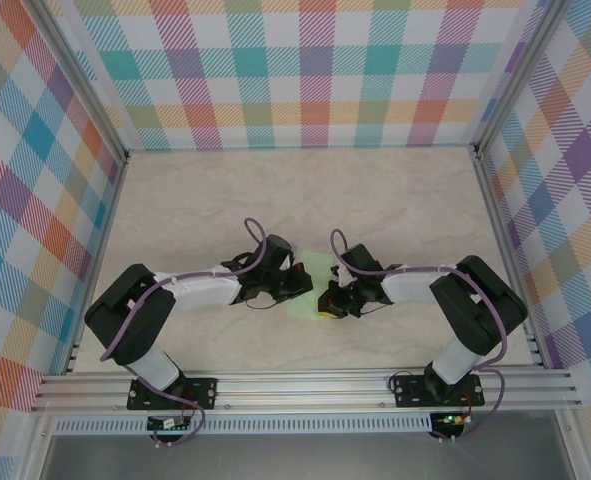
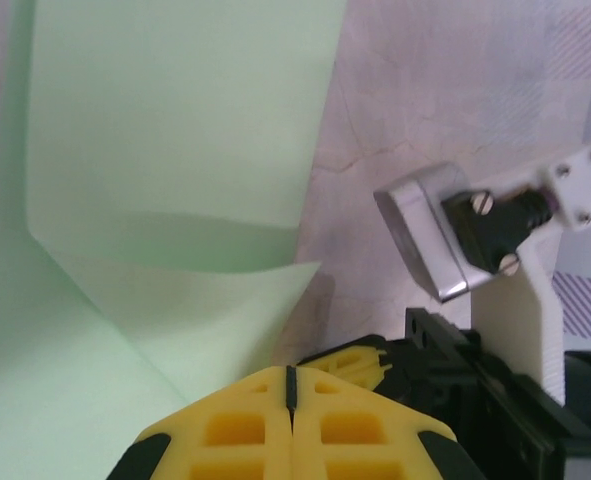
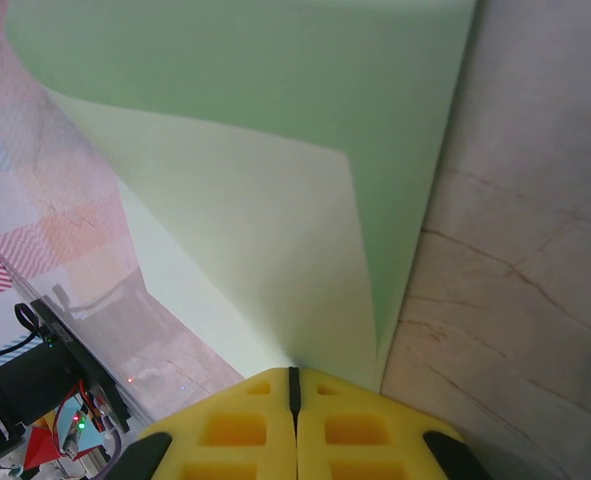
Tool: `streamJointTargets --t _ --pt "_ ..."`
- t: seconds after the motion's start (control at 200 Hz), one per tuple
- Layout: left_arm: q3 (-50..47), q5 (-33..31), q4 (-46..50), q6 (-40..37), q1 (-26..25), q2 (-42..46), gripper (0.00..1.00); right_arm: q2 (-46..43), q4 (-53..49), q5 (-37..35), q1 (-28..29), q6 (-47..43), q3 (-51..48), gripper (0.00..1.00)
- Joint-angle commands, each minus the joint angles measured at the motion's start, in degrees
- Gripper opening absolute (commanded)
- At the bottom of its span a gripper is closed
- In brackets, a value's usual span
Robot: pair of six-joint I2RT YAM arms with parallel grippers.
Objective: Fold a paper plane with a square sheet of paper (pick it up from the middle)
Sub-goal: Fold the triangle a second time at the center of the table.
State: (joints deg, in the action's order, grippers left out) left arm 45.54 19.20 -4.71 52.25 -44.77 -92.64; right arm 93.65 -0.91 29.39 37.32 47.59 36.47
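Risk of tearing or mis-creasing the square sheet of paper (image 1: 313, 268), at centre of the table (image 1: 225, 200) with closed left gripper (image 2: 290, 378) raised above it and closed right gripper (image 3: 295, 378) at the folded flap, from any out-of-sync pull or slip on thin stock.

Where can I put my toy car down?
Free: the wide table stretch by the plaid back wall, and both far corners. Crowded: the middle front, where the left gripper and right gripper meet at the green paper.
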Motion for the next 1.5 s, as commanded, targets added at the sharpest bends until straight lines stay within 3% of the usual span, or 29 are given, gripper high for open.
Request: streamJointTargets --t 0.0,0.28,0.775,1.5 --pt "-0.87 -1.73 -1.79 1.84 -2.08 -1.97 0.0 1.8 -1.6 -2.67 0.03 0.66 -1.73 0.06" --pt "-1.63 -2.0 -5.57 2.77 -3.09 -7.49 0.0 1.91 -1.99 -2.81 0.03 0.56 -1.83 0.06" --pt "-4.02 -13.04 0.04 0.17 -1.44 -5.16 0.0 2.09 -2.89 -3.83 0.08 0.2 -2.5 0.05" --pt "-3.26 -8.28 -3.42 -2.77 5.59 -7.91 0.0 2.07 -3.22 -3.91 0.03 -0.13 -2.92 0.05"
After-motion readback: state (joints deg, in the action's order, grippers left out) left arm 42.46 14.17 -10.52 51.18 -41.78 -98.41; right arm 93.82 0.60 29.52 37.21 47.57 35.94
